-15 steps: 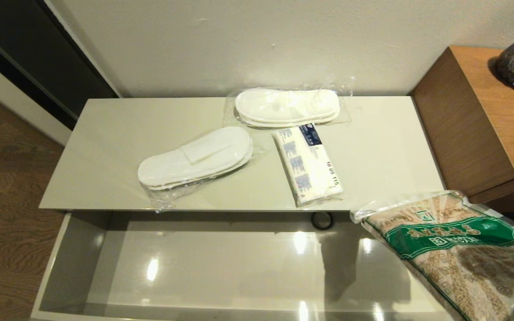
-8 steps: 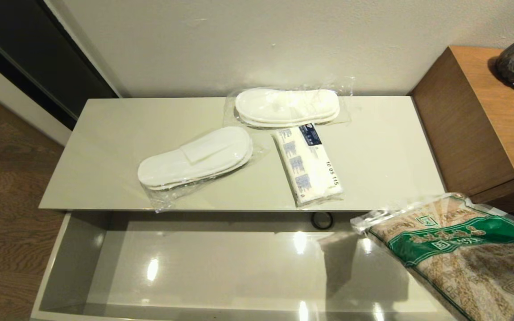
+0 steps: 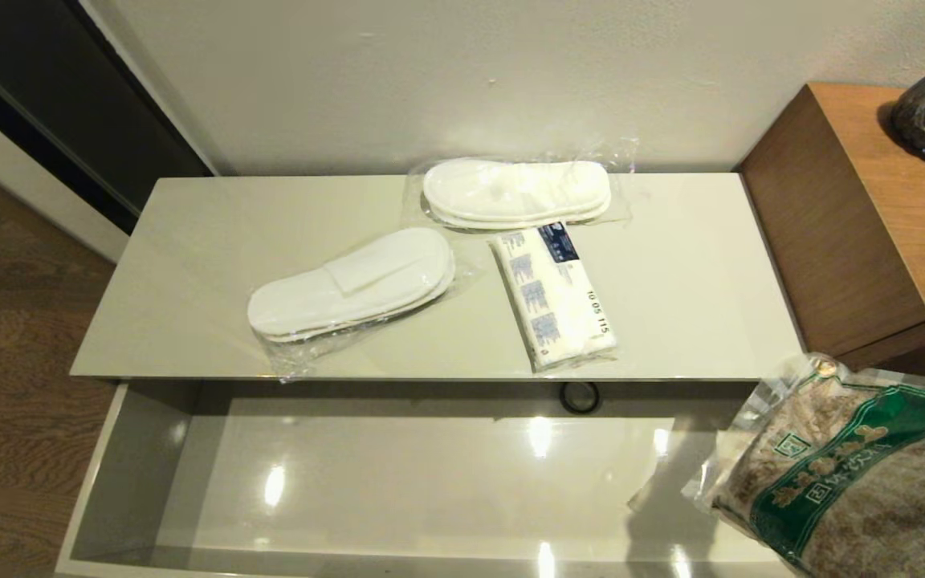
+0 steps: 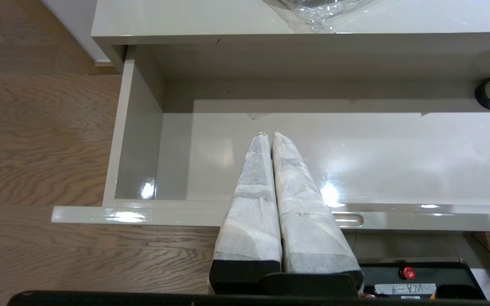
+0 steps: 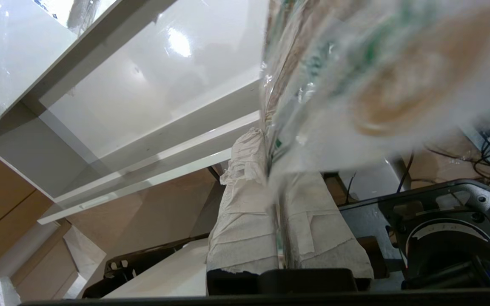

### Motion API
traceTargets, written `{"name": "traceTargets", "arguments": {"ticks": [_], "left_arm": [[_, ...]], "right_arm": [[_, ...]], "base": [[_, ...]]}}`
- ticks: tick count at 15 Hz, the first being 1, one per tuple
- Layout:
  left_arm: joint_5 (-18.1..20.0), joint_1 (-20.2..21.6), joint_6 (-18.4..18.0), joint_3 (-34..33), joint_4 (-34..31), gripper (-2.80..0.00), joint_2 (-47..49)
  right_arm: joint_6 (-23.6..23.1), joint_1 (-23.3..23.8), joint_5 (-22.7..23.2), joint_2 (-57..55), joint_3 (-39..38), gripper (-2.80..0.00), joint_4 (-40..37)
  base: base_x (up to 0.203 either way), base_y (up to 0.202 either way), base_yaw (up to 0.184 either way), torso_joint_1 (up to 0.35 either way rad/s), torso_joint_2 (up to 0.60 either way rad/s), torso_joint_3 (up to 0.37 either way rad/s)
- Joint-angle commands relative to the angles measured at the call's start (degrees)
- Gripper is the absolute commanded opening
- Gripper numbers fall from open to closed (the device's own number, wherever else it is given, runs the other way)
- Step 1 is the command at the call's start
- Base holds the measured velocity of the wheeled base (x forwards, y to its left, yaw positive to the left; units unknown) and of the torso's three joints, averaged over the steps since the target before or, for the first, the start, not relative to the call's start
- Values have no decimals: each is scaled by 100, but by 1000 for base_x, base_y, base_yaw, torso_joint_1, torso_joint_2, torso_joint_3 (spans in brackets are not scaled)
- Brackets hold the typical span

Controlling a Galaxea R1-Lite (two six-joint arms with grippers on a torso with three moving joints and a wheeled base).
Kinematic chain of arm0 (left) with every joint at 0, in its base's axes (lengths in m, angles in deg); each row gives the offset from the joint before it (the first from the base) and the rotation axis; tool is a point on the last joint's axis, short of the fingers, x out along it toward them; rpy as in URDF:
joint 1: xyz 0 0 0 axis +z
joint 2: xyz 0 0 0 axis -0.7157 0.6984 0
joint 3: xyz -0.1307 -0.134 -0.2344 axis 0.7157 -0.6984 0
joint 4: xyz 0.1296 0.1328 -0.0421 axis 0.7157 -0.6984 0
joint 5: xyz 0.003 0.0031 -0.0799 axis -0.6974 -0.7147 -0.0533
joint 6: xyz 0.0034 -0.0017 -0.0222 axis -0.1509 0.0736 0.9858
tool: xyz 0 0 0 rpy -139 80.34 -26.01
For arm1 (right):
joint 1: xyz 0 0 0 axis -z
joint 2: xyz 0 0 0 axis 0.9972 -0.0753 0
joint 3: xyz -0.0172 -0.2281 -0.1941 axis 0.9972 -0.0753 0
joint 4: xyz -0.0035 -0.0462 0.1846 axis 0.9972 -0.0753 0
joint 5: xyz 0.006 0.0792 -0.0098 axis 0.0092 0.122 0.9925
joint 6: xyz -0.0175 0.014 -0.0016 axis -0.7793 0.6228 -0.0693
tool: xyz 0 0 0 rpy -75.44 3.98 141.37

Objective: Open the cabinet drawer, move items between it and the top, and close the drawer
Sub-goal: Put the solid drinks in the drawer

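The right gripper (image 5: 272, 170) pinches the green-banded sachet bag (image 3: 848, 474) above the right end of the open cabinet drawer (image 3: 398, 482). Judging by this, a transfer is underway; next it needs setting down. The left gripper (image 4: 269, 138), closed and empty, hovers over the drawer's left end.

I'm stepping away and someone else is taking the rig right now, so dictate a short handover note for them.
Right end effector: shut on the green-banded sachet bag, held in the air at the right end of the open cabinet drawer.
Left end effector: shut, empty, hovering over the drawer's left part.
On the top: two bagged slipper pairs and the tissue pack.
In the drawer: only a black tape roll at the back.
Done: drawer opened, sachet bag picked up.
Left: set the bag down, probably on the top, move whatever else belongs in the drawer, then close it.
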Motion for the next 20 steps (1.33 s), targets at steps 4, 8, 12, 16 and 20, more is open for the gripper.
{"name": "traceTargets", "arguments": {"ticks": [4,8,12,16,20], "left_arm": [[0,-9,-7,0,-1,-280,-2],[0,0,0,0,-1,-280,-2],[0,0,-9,0,-1,-280,-2],[0,0,-9,0,-1,-280,-2],[0,0,-18,0,-10,-280,-2]], "right_arm": [[11,-1,459,116,32,-280,-291],[-129,-1,550,329,153,-280,-636],[-233,8,542,375,103,-280,-689],[-224,-1,522,138,-121,-280,-330],[-188,3,503,-429,-560,-280,527]], "base": [[0,0,0,0,0,0],[0,0,0,0,0,0],[0,0,0,0,0,0],[0,0,0,0,0,0],[0,0,0,0,0,0]]}}
